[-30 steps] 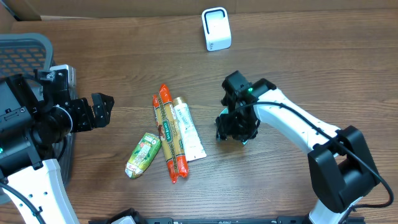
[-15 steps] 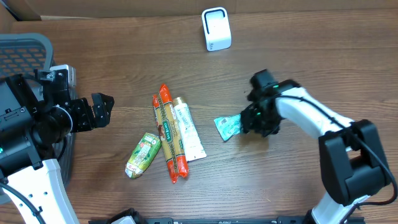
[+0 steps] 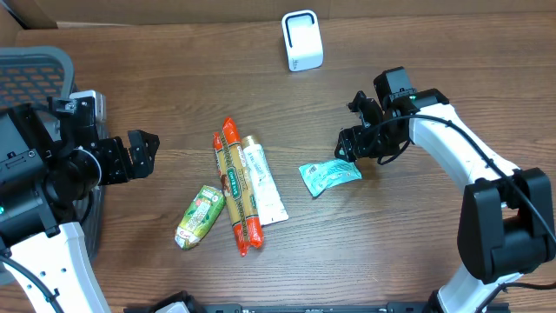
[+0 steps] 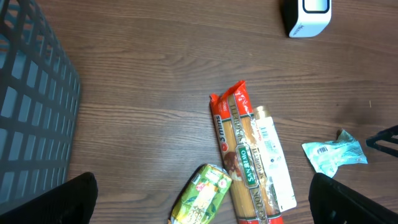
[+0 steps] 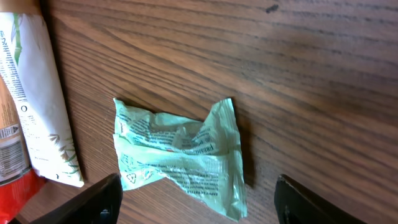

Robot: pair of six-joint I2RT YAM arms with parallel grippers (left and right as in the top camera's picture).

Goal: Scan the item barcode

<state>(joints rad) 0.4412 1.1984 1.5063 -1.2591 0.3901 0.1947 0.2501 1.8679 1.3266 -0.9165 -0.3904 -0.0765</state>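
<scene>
A crumpled pale green packet [image 3: 328, 176] lies flat on the wooden table, right of the other groceries. In the left wrist view a barcode shows on the packet [image 4: 334, 152]. The white scanner [image 3: 301, 40] stands upright at the back centre. My right gripper [image 3: 354, 144] hovers just up and right of the packet, open, holding nothing. In the right wrist view the packet [image 5: 180, 149] lies between and ahead of the right gripper's [image 5: 198, 204] spread fingers, free of both. My left gripper [image 3: 141, 153] is open and empty at the far left.
A red-ended spaghetti pack [image 3: 234, 187], a white packet [image 3: 263, 180] and a green-yellow packet [image 3: 200, 216] lie together left of centre. A grey mesh basket [image 3: 35, 74] sits at the left edge, behind the left arm.
My right gripper turned the green packet a little, let it go, opened wider and drew back up and right. The left arm has not moved.
</scene>
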